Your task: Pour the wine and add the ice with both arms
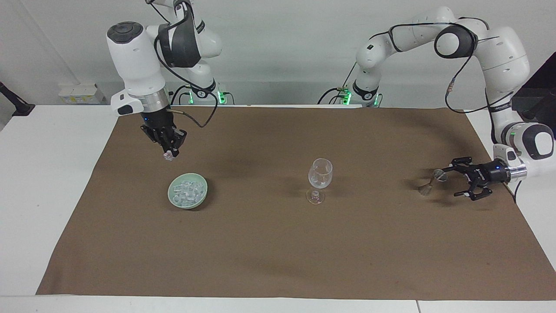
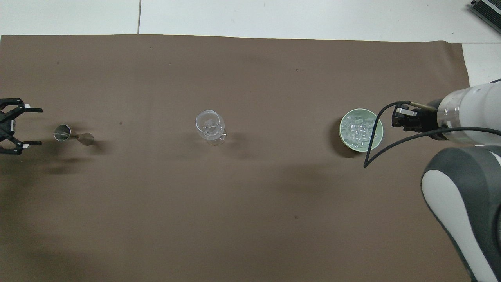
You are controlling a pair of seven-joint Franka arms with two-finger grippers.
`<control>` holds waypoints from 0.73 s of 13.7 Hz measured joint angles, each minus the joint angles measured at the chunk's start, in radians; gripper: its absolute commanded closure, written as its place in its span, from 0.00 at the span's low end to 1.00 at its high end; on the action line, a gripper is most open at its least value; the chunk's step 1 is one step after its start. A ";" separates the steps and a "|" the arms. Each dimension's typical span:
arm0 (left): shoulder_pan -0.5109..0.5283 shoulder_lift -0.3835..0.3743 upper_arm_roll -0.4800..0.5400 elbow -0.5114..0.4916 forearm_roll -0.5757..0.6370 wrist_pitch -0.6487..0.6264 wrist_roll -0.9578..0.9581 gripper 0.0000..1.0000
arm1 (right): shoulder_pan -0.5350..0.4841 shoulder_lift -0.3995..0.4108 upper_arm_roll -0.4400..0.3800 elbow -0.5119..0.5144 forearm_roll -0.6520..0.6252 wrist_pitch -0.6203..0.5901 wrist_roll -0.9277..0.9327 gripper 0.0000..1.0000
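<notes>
My right gripper (image 1: 169, 154) hangs above the cloth, just off the pale green bowl's (image 1: 193, 205) robot-side rim. It is shut on one small clear ice cube (image 1: 167, 157). The rest of the ice (image 1: 187, 191) (image 2: 358, 129) is heaped in the bowl (image 2: 341, 135). In the overhead view the right gripper (image 2: 396, 117) shows beside the bowl. A clear stemmed wine glass (image 1: 320, 173) (image 2: 210, 124) stands mid-cloth. My left gripper (image 1: 455, 179) (image 2: 39, 127) is open and low, a short way from a small metal stemmed cup (image 1: 438, 174) (image 2: 62, 132). The wine is out of view.
A brown cloth (image 1: 278, 252) covers most of the white table (image 1: 52, 174). The small cup rests by itself near the left arm's end. A black cable (image 2: 375, 133) from the right wrist loops over the bowl's edge in the overhead view.
</notes>
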 measured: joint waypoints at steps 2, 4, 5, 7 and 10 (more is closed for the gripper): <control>-0.007 -0.062 -0.001 0.011 0.044 0.001 -0.026 0.00 | 0.007 0.003 0.014 0.011 0.024 -0.001 0.019 1.00; -0.035 -0.121 -0.005 0.012 0.080 0.000 -0.112 0.00 | 0.010 0.011 0.029 0.032 0.059 -0.001 0.058 1.00; -0.057 -0.150 -0.007 0.012 0.089 0.000 -0.168 0.00 | 0.016 0.017 0.037 0.048 0.067 -0.001 0.089 1.00; -0.117 -0.209 -0.008 0.012 0.106 0.000 -0.301 0.00 | 0.034 0.033 0.047 0.076 0.073 -0.001 0.163 1.00; -0.228 -0.288 -0.009 0.012 0.132 0.007 -0.578 0.00 | 0.061 0.049 0.070 0.099 0.114 0.003 0.300 1.00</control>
